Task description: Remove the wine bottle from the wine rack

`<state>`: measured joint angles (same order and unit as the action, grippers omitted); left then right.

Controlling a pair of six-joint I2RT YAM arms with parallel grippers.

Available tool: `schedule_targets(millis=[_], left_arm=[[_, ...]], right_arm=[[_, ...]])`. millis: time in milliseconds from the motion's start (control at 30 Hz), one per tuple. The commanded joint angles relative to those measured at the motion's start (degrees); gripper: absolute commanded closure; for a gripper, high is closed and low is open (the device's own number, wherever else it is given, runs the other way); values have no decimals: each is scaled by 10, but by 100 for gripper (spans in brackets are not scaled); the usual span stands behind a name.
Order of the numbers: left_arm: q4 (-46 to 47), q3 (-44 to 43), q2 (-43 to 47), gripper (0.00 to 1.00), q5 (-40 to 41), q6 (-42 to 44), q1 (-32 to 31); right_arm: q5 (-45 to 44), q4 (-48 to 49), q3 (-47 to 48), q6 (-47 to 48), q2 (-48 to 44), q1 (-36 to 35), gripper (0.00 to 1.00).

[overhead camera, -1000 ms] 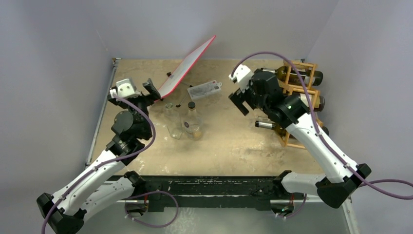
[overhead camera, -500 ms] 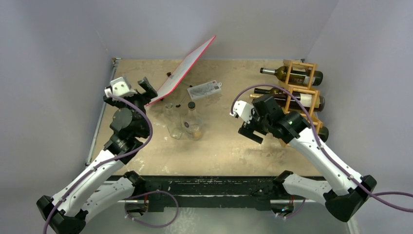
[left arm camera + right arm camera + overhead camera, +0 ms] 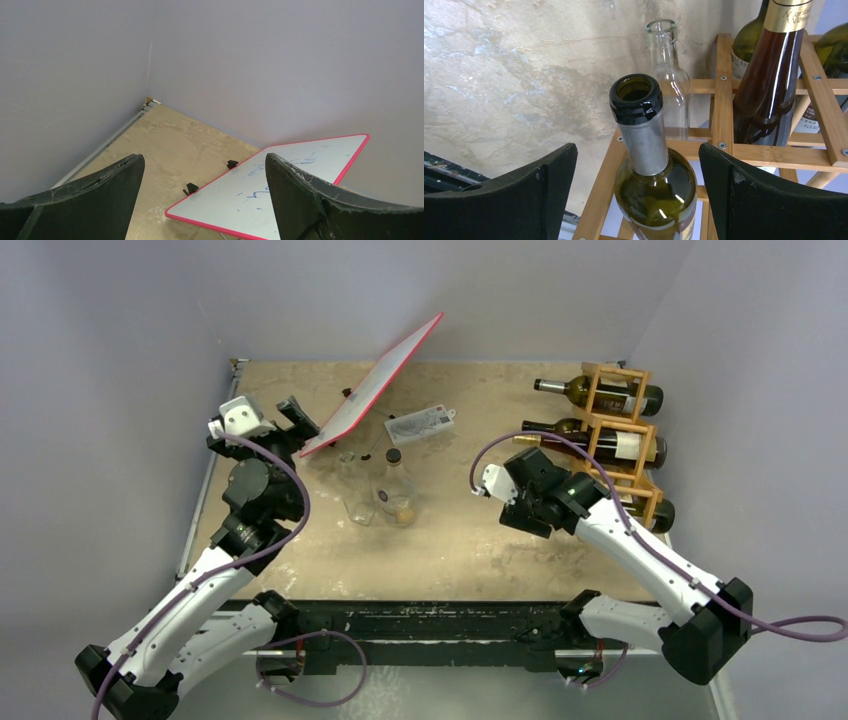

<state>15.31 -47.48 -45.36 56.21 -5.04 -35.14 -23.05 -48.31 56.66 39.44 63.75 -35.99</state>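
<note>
**While both grippers stand open, the right one frames a bottle neck**

Since the left gripper (image 3: 202,160) is spread wide and empty over by the red-edged board (image 3: 280,185), well apart from the wine rack (image 3: 724,110), this step looks to belong to the right gripper (image 3: 638,150). Its fingers are spread too, one on each side of the wine bottle (image 3: 651,170). The bottle's foil-wrapped neck juts from the nearest cell and seems to touch neither finger. A good grasp would centre on the foil below the lip. The pull should then run straight back along the bottle's axis, sparing the bars, the clear bottle (image 3: 666,65) and the brown bottle (image 3: 774,75).
</note>
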Motion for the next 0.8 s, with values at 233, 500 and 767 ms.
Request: schedule_targets(millis=[233, 500, 767], left_arm=[[4, -27, -2, 10, -7, -19, 10], [2, -27, -2, 12, -7, -18, 11], [2, -28, -2, 13, -7, -20, 12]], right_arm=[[-55, 57, -60, 39, 19, 2, 16], [-77, 95, -79, 55, 23, 9, 33], [-93, 118, -99, 65, 26, 15, 46]])
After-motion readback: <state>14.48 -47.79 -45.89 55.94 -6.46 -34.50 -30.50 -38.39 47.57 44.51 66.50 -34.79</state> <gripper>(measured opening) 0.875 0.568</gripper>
